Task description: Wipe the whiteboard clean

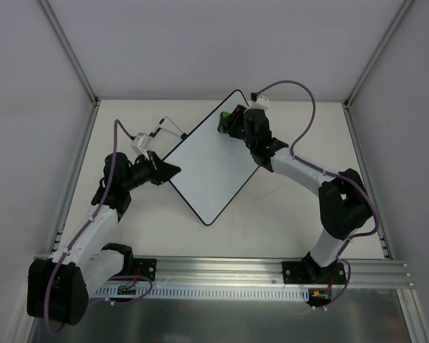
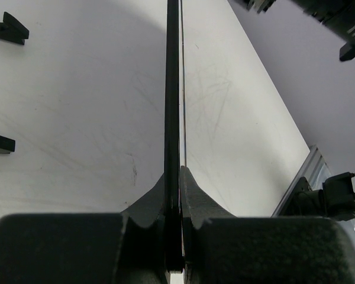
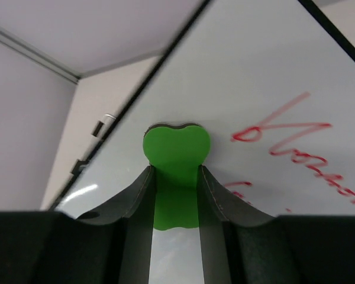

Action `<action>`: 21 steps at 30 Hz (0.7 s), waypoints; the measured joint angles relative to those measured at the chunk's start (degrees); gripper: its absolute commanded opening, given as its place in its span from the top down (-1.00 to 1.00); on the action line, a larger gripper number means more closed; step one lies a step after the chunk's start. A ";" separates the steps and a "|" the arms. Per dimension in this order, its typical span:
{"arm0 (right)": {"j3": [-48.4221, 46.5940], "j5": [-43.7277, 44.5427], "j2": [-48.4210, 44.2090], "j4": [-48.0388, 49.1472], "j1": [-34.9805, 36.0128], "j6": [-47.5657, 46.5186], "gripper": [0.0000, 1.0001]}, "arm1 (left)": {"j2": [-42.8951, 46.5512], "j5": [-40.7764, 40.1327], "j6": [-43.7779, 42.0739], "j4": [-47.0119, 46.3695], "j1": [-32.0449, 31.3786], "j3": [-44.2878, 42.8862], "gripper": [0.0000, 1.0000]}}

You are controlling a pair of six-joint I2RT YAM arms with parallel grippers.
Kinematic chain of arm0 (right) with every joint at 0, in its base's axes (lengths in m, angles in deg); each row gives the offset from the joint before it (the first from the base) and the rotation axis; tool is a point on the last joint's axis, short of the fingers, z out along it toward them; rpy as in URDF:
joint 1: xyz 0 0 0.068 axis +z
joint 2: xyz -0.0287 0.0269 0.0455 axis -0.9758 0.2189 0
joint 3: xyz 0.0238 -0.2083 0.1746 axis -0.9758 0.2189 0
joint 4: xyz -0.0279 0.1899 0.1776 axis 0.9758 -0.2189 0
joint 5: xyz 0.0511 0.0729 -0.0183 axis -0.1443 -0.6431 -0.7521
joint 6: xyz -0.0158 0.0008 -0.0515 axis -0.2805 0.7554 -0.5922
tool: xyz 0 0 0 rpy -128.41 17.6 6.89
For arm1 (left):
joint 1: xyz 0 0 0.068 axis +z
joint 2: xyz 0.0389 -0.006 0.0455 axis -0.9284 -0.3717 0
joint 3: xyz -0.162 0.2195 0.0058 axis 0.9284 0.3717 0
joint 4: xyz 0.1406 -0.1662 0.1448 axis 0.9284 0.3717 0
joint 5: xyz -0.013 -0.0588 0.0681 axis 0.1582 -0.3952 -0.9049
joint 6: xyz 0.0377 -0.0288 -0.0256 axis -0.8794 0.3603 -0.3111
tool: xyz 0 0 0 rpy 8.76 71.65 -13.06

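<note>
Between the fingers of your left claw (image 2: 174, 177) sits the edge of the whiteboard (image 1: 211, 168), pinched tight, while your right claw (image 3: 176, 177) grips a green eraser (image 3: 176, 145) against the board beside the red writing (image 3: 284, 139). Push too hard and the board could pivot or slip from that thin hold.

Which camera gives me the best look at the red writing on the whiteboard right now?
Right wrist: the red writing sits close up on the whiteboard, right of the green eraser. From the top view the board face looks blank. Left wrist sees only the board's black edge, no writing.
</note>
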 measured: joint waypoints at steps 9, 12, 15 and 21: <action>-5.60 -1.64 1.51 1.01 0.96 0.70 0.99 | 0.00 0.52 -0.17 0.42 -0.39 0.00 1.00; -1.49 -1.18 0.98 3.45 0.02 1.88 1.00 | 0.07 0.26 -0.13 0.87 -0.37 0.00 1.00; 5.64 -0.11 -0.48 5.53 -1.99 3.45 0.99 | 0.07 0.11 0.04 1.36 -0.35 0.02 1.00; 17.33 2.43 -1.66 7.72 -6.19 5.92 0.99 | 0.07 0.13 0.11 1.68 -0.35 0.02 1.00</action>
